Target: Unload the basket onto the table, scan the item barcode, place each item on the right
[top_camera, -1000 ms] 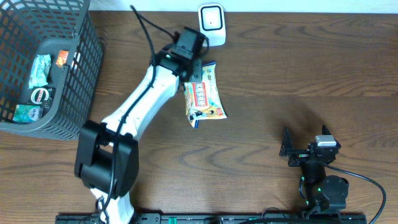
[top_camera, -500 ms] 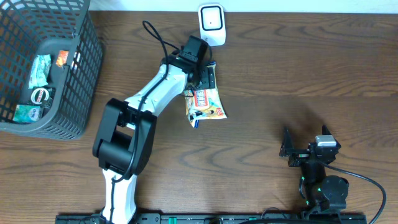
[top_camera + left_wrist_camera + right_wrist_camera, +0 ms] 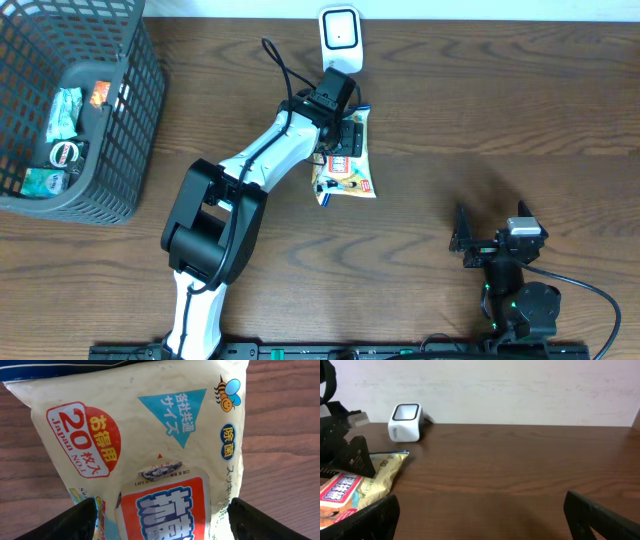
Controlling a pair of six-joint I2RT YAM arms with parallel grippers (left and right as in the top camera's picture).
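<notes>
While the left gripper (image 3: 345, 135) hung over the top end of the packet (image 3: 348, 175), the overhead view placed that packet flat on the table (image 3: 500, 120) just in front of the scanner (image 3: 340, 35), slightly to its right. Against the view a second before, arm and packet had slid a little further right of the scanner, and the packet's long edge now ran nearly straight out from it.

Left wrist view: printed front faced up. The two fingers (image 3: 65, 522) stood wide apart, one at each long edge, with the packet lying between them. I read this as spread and not gripping, though contact at the edges could not be ruled out. No barcode showed.

Right wrist view: the right gripper (image 3: 480, 497) was fully spread, empty, well away from the scanner. The packet lay low beside the scanner's base.

Judgement: packet set down, not presented. The barcode is probably underneath, so a regrasp and turn toward the scanner remain.
</notes>
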